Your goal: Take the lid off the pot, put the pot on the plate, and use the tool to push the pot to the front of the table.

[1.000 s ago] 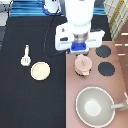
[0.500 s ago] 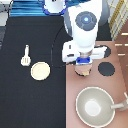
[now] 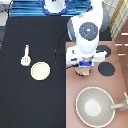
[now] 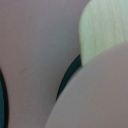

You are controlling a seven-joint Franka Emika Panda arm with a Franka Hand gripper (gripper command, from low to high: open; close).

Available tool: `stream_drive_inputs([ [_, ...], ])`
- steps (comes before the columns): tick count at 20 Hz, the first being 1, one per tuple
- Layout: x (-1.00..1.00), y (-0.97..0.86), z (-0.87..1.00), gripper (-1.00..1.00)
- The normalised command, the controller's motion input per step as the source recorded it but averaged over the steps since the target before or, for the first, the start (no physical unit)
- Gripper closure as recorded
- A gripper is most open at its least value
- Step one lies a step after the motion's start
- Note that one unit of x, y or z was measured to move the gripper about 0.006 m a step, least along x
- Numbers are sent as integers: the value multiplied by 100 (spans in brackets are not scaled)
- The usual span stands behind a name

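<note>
Gripper: the gripper (image 3: 84, 66) is low over the stove panel (image 3: 120, 85), at the exterior view's right half, directly above the pot; the arm's white body covers most of it; whether it grips anything I cannot tell.
Pot: only a pale pink edge of the pot (image 3: 83, 72) shows below the blue block on the hand; it sits on the stove panel near that panel's left edge, with the burner (image 3: 106, 69) just beside it to the right; the wrist view is filled by a pale pink curve (image 4: 95, 95) with a dark rim behind it, probably the pot or its lid seen very close.
Lid: hidden under the hand; whether it is on the pot cannot be told; judging by where the hand sits, the lid step looks to be the one in hand.
Plate: the plate (image 3: 40, 71) lies bare on the black table (image 3: 30, 105), well to the left of the pot; nothing rests on it, so the pot is not yet placed.
Tool: the spatula (image 3: 25, 55) lies just above and left of the plate, untouched, handle pointing toward the exterior view's top.
Sink: the large grey sink is at the stove panel's bottom, apart from the gripper.
</note>
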Motion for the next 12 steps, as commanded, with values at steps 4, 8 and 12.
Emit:
stream_drive_inputs([
  [4,-13,17,0,100],
  [8,-21,9,-8,100],
  [12,-23,7,-11,100],
])
